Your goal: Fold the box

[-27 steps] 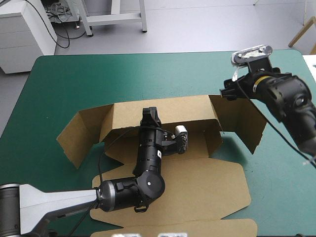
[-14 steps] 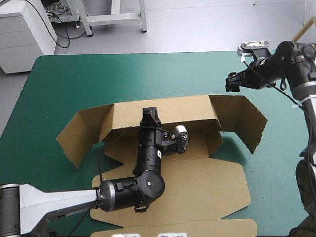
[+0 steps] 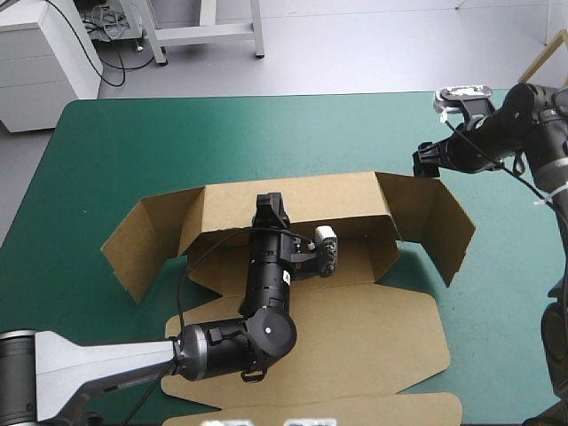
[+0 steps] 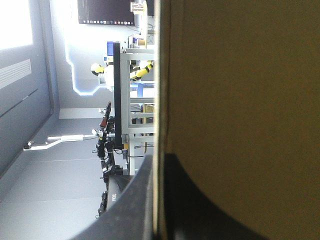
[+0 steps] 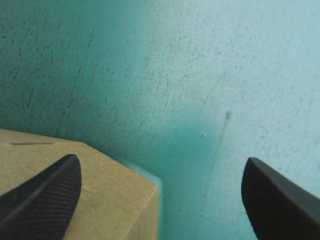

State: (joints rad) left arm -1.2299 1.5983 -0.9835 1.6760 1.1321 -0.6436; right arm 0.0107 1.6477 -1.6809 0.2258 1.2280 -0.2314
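In the middle of the teal-green cover (image 3: pixel 177 142) the box (image 3: pixel 355 337) is lying partly raised, and its nearest panel is running out of the high view at the bottom edge. The left arm is lying across the box's floor and hiding part of it. The fingertips of the left gripper (image 3: pixel 271 206) are hard to make out from above, dark against the rear wall.

One box is showing, with one rear wall standing, two end flaps (image 3: pixel 133 240) tilting up at left and right, and broad panels lying flat toward the near edge. Two grippers are in view.

In the left wrist view the brown board (image 4: pixel 240 100) is filling much of the field; its edge is running between the black fingers (image 4: pixel 132 200), which are clenching it, all but closed. The right gripper (image 3: pixel 428 162) is hanging over the right flap's far corner, fingers (image 5: pixel 45 200) spreading wide and grasping nothing. Whether the finger over the board's corner (image 5: pixel 100 200) is touching it cannot be told.
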